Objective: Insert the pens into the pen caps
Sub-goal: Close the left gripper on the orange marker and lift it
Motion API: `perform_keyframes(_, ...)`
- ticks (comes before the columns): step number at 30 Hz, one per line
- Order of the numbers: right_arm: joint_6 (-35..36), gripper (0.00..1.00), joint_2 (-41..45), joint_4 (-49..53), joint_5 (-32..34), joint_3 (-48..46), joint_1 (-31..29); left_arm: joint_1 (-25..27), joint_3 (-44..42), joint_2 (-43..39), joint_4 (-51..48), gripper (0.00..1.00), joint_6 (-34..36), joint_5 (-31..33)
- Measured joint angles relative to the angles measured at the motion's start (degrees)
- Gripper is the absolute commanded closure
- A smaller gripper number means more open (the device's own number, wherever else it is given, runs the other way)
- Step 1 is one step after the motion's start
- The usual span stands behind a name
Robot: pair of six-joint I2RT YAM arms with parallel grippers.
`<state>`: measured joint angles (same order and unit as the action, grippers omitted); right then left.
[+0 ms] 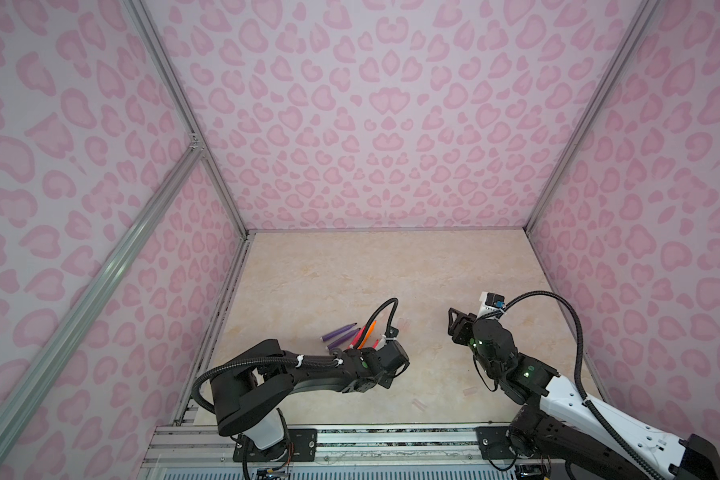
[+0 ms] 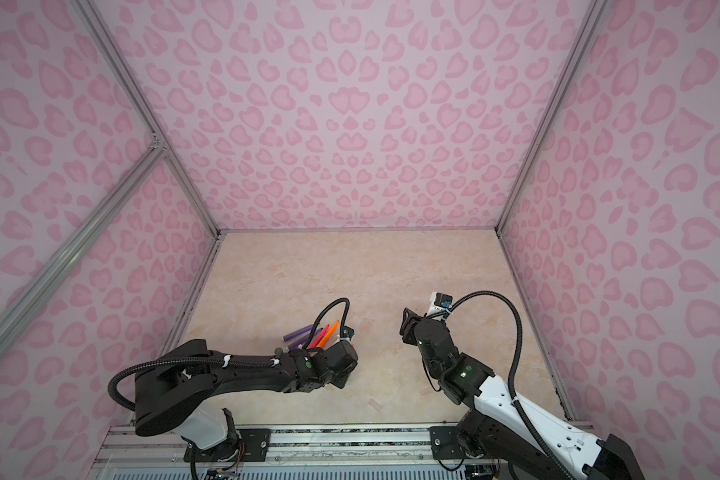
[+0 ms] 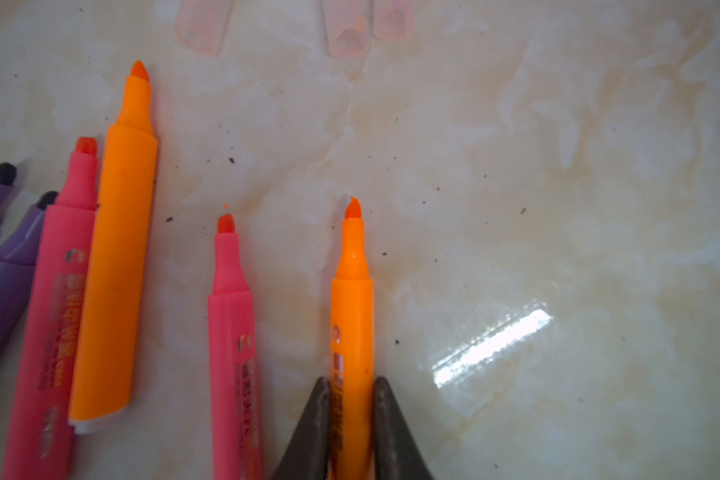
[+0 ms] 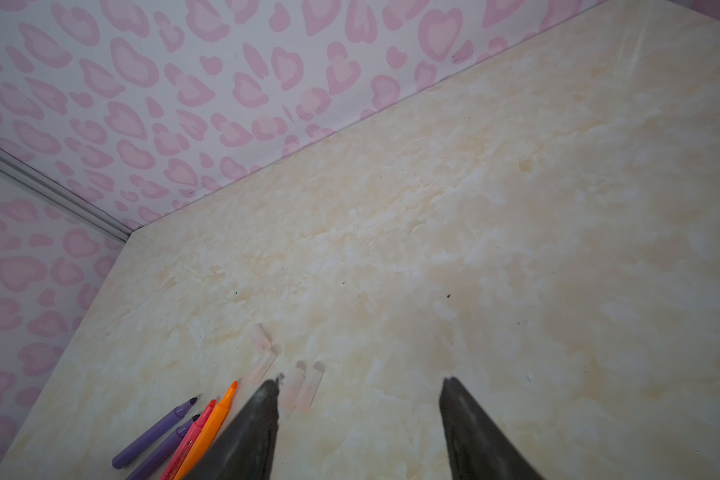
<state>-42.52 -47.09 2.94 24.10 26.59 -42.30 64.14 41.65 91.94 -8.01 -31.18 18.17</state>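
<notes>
The beige worktop (image 1: 391, 270) carries everything. My right pincer (image 4: 360, 380) hangs wide open above it. My left pincer (image 3: 351, 379) clamps an orange pen (image 3: 352, 311) beside the other pens (image 3: 113, 249), near left. Clear caps (image 4: 312, 386) lie just right of them.

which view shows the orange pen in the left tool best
Left wrist view: the orange pen is close, clamped in the left tool, tip bare. Both top views hide it under that arm; the right wrist view misses it.

Blk left arm (image 1: 316, 376) & blk/white right arm (image 1: 566, 390), ribbed blk cables (image 1: 538, 292), white zip ties (image 1: 298, 360), green LEDs (image 1: 526, 373).
</notes>
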Motion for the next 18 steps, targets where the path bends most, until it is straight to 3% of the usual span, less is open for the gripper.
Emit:
perform_keyframes(3, -0.2, 0.37, -0.5, -0.1, -0.2, 0.0, 0.0, 0.0, -0.5, -0.8, 0.4, 0.96, 0.0, 0.0)
perform_keyframes(11, -1.0, 0.35, -2.5, -1.9, -2.3, 0.0, -1.9, -0.6, -0.1, -8.0, -1.1, 0.97, 2.2, 1.4)
perform_keyframes(18, -1.9, 0.31, -4.8, -8.9, -3.4, -1.0, -8.5, -0.8, 0.8, -18.8, 1.6, 0.97, 4.4, 4.0)
